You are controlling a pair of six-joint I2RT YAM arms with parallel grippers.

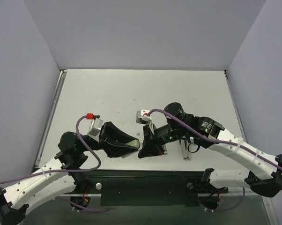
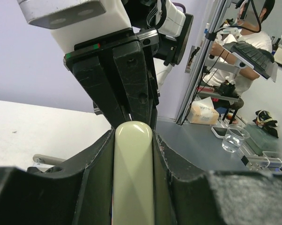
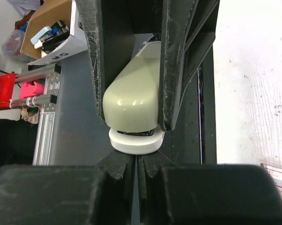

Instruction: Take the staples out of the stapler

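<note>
White desk (image 1: 131, 93): my left jaws clamp one olive-grey bar (image 2: 133, 173); my right jaws, nearly shut, sit at its tip.

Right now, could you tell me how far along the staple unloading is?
Done: nothing visibly; no loose staples show. In hand: the left pincer clamps an olive-grey bar, the shut right pincer at its end. Left: the stapler is that bar, held above the table by the left pincer.

Left fingers (image 1: 128, 142) and right fingers (image 1: 149, 149) meet over the table (image 1: 131, 89).
</note>
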